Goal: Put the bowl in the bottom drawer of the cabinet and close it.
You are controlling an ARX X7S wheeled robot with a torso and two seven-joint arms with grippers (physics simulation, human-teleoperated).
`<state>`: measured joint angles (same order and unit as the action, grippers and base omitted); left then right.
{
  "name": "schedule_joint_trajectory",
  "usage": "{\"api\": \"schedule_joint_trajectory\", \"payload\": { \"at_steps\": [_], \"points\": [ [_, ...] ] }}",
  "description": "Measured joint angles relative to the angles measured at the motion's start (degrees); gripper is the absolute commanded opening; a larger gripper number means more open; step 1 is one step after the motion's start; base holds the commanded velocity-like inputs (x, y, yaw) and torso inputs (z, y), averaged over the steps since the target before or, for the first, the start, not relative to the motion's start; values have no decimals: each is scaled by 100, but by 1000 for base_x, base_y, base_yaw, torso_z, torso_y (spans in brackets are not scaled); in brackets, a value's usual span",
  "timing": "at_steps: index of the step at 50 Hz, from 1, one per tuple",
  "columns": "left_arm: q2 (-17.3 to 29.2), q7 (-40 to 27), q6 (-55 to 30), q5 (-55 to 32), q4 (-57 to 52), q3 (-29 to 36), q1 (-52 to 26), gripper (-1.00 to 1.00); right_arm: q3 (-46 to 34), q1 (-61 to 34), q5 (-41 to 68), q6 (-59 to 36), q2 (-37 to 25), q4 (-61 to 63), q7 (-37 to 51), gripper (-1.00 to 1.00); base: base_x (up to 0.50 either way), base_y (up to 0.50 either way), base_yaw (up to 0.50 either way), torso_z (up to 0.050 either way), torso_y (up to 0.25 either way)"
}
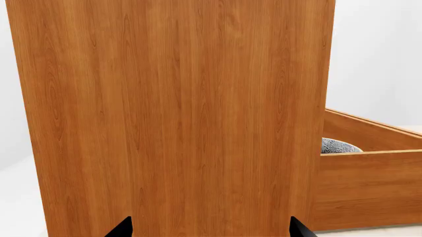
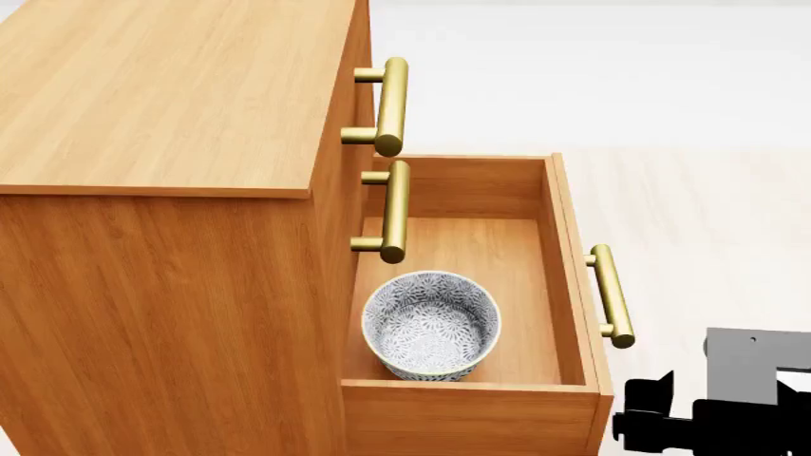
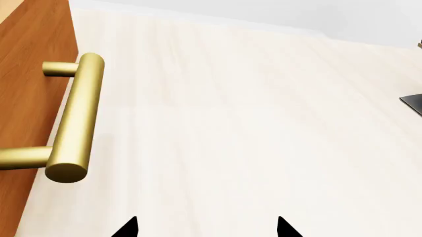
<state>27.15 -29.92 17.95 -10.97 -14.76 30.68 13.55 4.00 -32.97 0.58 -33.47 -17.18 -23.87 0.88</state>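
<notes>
The bowl (image 2: 431,325) sits upright inside the bottom drawer (image 2: 576,285), near its side wall closest to the camera and toward the cabinet (image 2: 152,285). The drawer is pulled well out, its brass handle (image 2: 611,295) facing the pale floor (image 2: 709,114). The two upper drawers are shut, their handles (image 2: 391,93) stacked above the open box. The right gripper (image 3: 205,229) hangs just beside the drawer's handle, touching nothing, its fingertips spread apart and empty. The left gripper (image 1: 209,229) faces the cabinet's plain side panel, its tips also apart with nothing between them; only the tips show, so contact with the panel is hard to judge.
</notes>
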Motion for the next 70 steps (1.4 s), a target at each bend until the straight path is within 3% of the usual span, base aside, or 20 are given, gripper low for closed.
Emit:
{"api": "schedule_joint_trajectory", "payload": {
  "at_steps": [70],
  "points": [
    [48,-46,32,-48,-6,42,-16,100,-708,87,65,-326,533,541,-165,100,0,0,0,0,0]
  ]
}}
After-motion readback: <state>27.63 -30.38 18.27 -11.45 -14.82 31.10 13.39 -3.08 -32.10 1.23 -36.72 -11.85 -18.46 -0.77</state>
